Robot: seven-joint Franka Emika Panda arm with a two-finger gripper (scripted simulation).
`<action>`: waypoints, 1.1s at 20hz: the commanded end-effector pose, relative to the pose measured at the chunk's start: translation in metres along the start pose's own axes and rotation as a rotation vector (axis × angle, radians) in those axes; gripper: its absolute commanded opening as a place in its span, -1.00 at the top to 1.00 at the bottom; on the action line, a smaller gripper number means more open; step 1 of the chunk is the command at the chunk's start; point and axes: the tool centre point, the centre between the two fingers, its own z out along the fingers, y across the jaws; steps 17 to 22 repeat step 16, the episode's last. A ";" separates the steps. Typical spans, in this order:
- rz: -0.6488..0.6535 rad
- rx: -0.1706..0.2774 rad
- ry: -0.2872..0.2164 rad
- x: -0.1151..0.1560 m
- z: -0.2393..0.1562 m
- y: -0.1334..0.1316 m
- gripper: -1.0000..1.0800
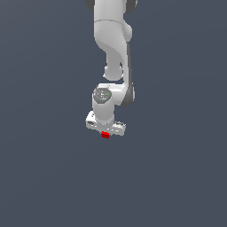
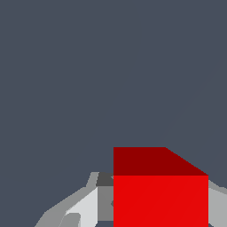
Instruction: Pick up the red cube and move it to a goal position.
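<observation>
While the red cube [image 2: 160,199] sits clamped between my fingers [image 2: 82,208], tucked under my gripper [image 1: 105,131], I judge a steady squeeze and smooth, level travel will carry it to the goal without slipping.

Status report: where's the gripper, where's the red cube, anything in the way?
Gripper pointing down, fingers either side of the red cube. Cube fills the gap in the wrist view; firm grip can't be confirmed. Nothing else visible around it.

A bare simulator scene — flat, featureless slate-grey backdrop [image 1: 40,168], untextured rendered shapes.
</observation>
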 end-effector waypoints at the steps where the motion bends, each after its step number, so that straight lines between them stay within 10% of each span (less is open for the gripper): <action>1: 0.000 0.000 0.001 0.008 -0.006 -0.022 1.00; 22: 0.000 0.000 0.001 0.033 -0.020 -0.080 1.00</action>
